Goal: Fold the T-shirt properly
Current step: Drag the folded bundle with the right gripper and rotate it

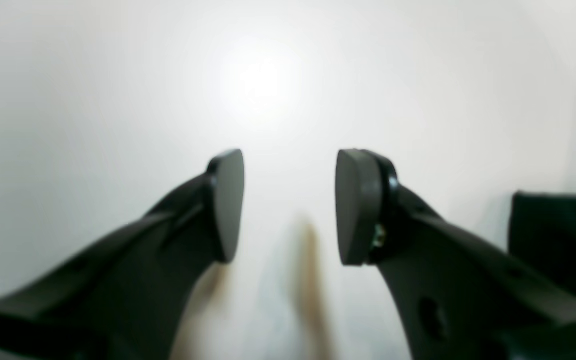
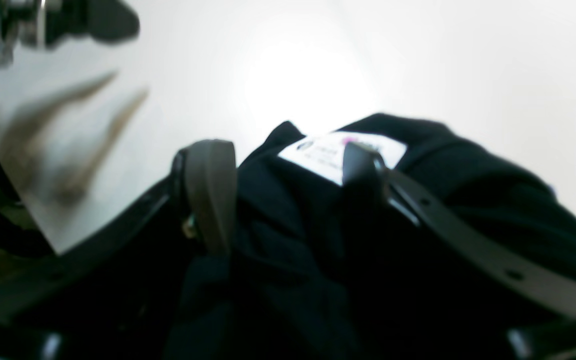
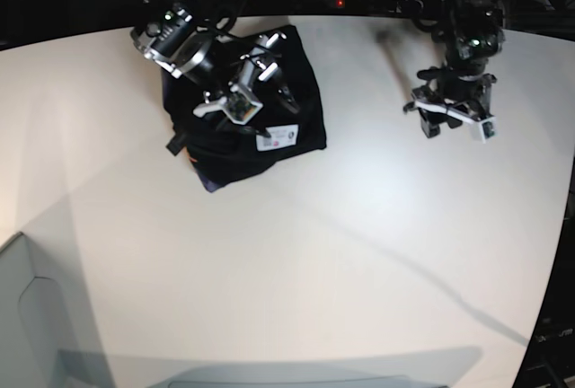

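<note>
The black T-shirt [image 3: 296, 78] lies as a folded bundle at the back left of the white table [image 3: 359, 253], with its small white tag [image 3: 277, 138] on top near the front edge. A sliver of orange shows at its lower left corner. My right gripper [image 3: 254, 117] is open directly over the bundle. In the right wrist view its fingers [image 2: 208, 195] straddle a hump of the black T-shirt [image 2: 493, 200] just short of the tag [image 2: 318, 152]. My left gripper [image 3: 454, 132] is open and empty over bare table at the right. The left wrist view [image 1: 288, 205] shows it the same, with the shirt's edge [image 1: 558, 240] at the right.
A grey panel [image 3: 18, 316] stands at the front left corner. Dark equipment and cables run along the table's back edge [image 3: 359, 2]. A thin dark shadow line crosses the table to the front right.
</note>
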